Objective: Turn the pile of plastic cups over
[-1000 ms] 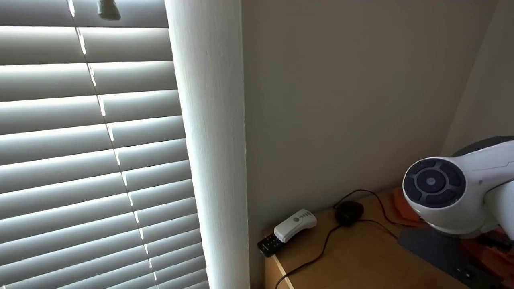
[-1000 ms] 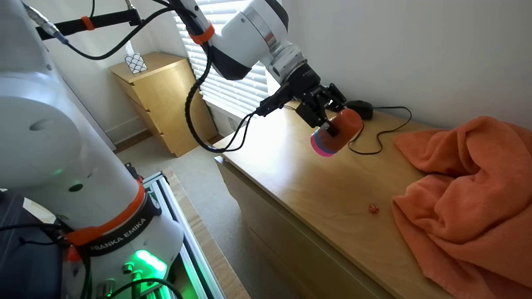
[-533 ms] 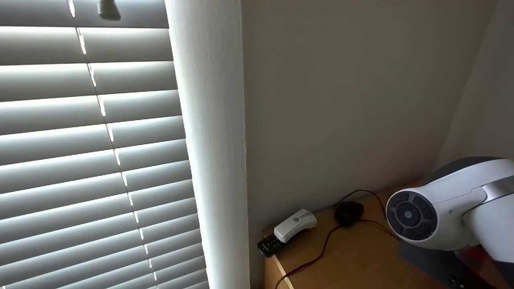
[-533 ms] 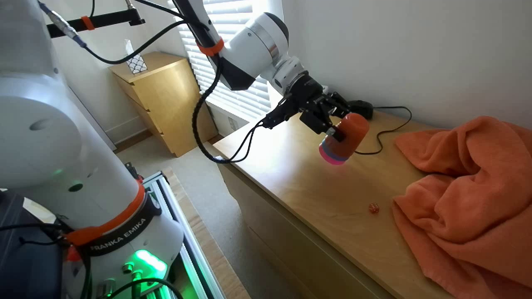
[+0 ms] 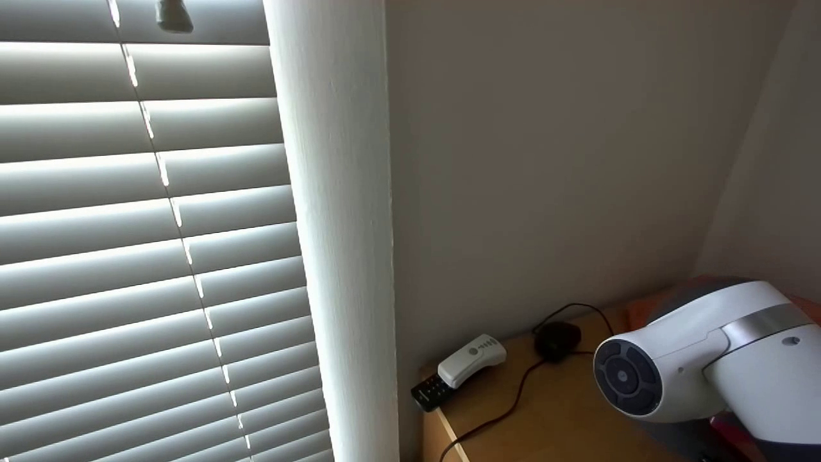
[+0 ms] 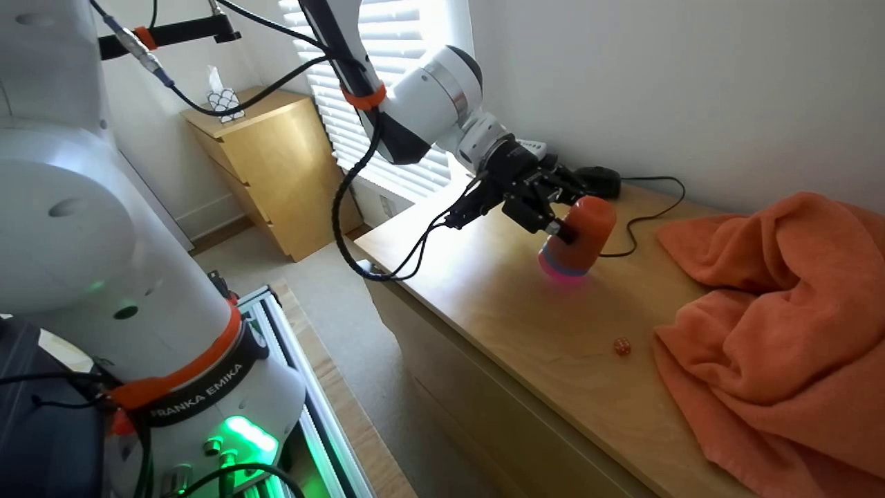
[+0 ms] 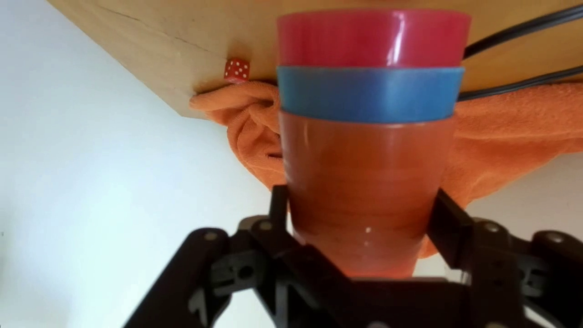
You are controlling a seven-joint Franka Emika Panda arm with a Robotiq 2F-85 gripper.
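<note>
A nested stack of plastic cups (image 6: 592, 223) is in my gripper (image 6: 578, 213), over the wooden dresser top. The outer cup is orange, with a blue band and a pink rim showing past it. The stack is tilted, closed end up and rims down, with the pink rim close to the wood; I cannot tell if it touches. In the wrist view the orange cup (image 7: 369, 159), blue cup (image 7: 370, 94) and pink cup (image 7: 372, 38) show, with the gripper (image 7: 359, 200) shut on both sides of the orange cup near its base. In an exterior view the arm (image 5: 693, 372) hides most of the gripper.
An orange towel (image 6: 781, 325) lies on the dresser top (image 6: 525, 332), with a red die (image 6: 621, 346) beside it. A black device (image 6: 600, 182) with a cable stands near the wall behind the gripper. Two remotes (image 5: 471, 360) lie at the dresser's window-side corner.
The gripper has moved down with the cups, and the stack has tipped more upright, rims lower towards the wood. In an exterior view the arm has come further left and down.
</note>
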